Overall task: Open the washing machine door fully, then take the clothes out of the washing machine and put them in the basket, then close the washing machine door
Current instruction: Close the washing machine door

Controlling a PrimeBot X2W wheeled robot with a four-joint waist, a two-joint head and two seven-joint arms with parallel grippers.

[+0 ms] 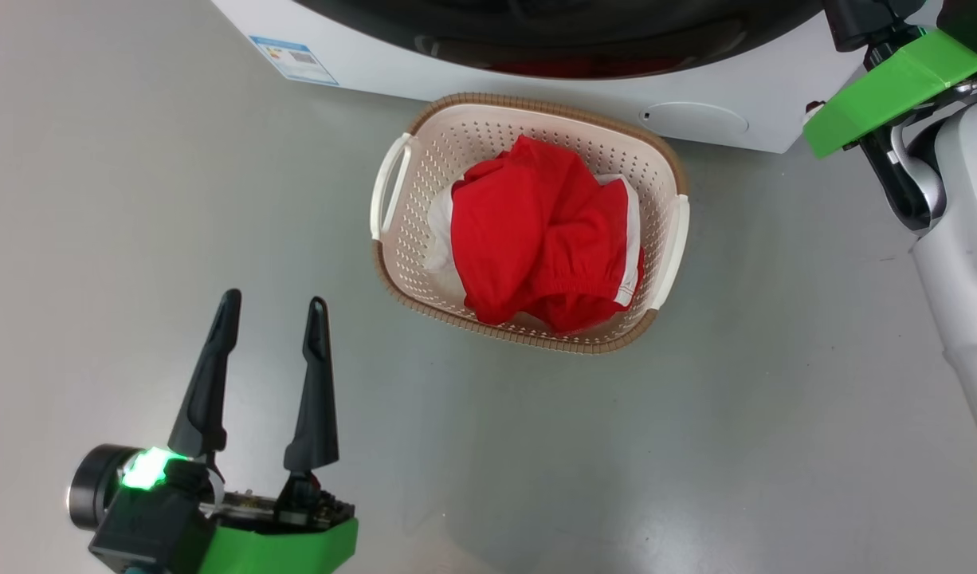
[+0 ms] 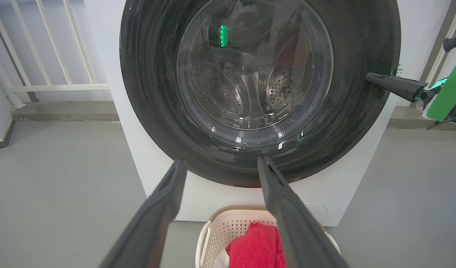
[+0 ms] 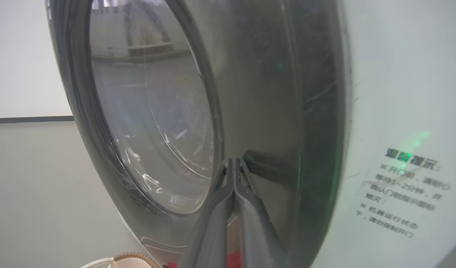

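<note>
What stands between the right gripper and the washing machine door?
Nothing visible. The shut right gripper has its tips at the black rim of the washing machine door; the basket of clothes sits lower, on the floor.

Laundry space: washing machine (image 2: 220,197), basket (image 1: 433,167)

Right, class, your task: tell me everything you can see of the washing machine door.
The washing machine door is large and round: a wide glossy black rim around a bulging clear glass bowl through which the perforated steel drum shows. It stands upright and looks shut, or nearly so, against the white washing machine. The right gripper, fingers shut, has its tips at the rim's right edge, apparently touching it.
</note>
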